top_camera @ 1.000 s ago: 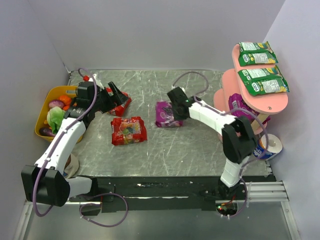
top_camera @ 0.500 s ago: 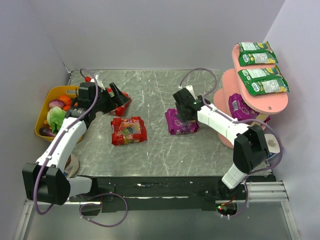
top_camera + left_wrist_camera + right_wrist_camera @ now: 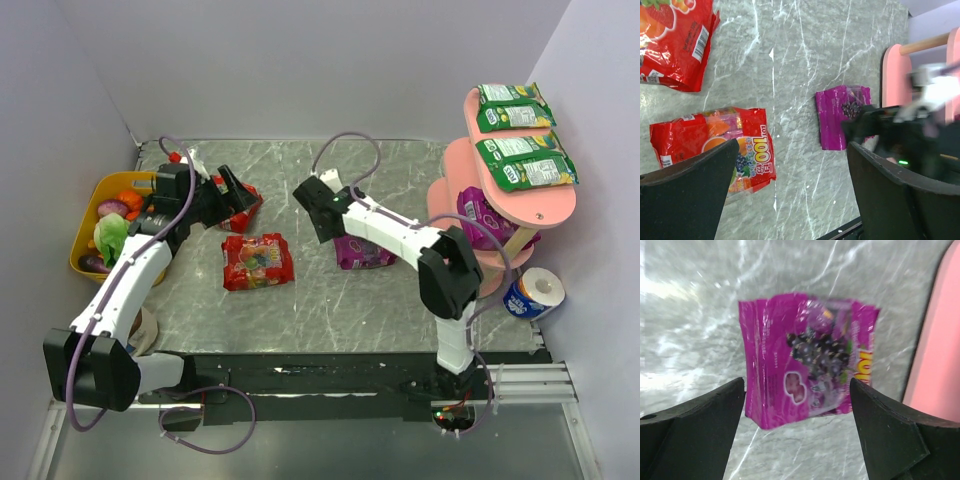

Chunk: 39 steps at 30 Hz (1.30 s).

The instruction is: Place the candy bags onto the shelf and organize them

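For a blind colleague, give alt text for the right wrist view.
A purple candy bag with berry print lies on the grey marbled table, framed by the open right gripper; the pink shelf shows at right.

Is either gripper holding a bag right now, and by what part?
Neither. Left gripper and right gripper are both open and empty; the purple bag lies on the table under the right one.

Shelf [image 3: 545,207] — pink boards, pale wooden posts.
Green bags [image 3: 525,160], two: white-yellow print.
Purple bag [image 3: 810,360]: glossy magenta, dark berry print, pale lettering (a second purple bag [image 3: 476,211], on the shelf, is too hidden to read its print).
Red bags [image 3: 710,150], two — orange and berry fruit print, a white "100" on one.
Table [image 3: 300,300]: grey marble, white veins.
Bowl [image 3: 80,250]: yellow.
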### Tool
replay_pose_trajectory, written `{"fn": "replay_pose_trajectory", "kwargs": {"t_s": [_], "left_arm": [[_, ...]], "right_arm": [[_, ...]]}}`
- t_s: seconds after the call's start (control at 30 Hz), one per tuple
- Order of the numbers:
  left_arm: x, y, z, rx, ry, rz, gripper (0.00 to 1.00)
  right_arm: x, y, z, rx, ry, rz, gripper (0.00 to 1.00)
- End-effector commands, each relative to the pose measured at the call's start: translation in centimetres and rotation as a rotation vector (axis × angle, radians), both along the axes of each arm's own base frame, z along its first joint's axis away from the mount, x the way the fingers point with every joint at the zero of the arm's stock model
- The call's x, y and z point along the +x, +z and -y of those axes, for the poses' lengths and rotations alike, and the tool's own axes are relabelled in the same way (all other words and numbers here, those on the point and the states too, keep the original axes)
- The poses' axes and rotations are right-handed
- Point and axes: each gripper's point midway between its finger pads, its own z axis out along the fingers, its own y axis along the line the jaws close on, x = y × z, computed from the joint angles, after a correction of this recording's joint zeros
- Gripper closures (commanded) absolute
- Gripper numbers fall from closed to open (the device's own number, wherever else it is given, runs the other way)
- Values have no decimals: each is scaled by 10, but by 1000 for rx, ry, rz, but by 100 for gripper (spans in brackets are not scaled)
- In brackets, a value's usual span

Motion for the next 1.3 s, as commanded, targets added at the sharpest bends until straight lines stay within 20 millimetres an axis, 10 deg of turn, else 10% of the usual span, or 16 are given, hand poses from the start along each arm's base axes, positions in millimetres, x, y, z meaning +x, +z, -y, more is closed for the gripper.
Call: {"fn": "replay_pose_trajectory", "kwargs": {"t_s": [0.0,0.37,0.87,1.27], "left_arm": [[0,38,-2,10,1,101,4],[4,39,-1,16,-10,98,4],[7,45,-5,46,4,110,4],[8,48,-9,61,20,117,4]], "right_arm": [[-5,-8,6,-21,-69,-22,12],[-17,-60,-6,-70,-50,-103,29],[-15,-78,-1,-150,-141,-89,49],[-4,-75,-15,-104,-111,-78,21]]}}
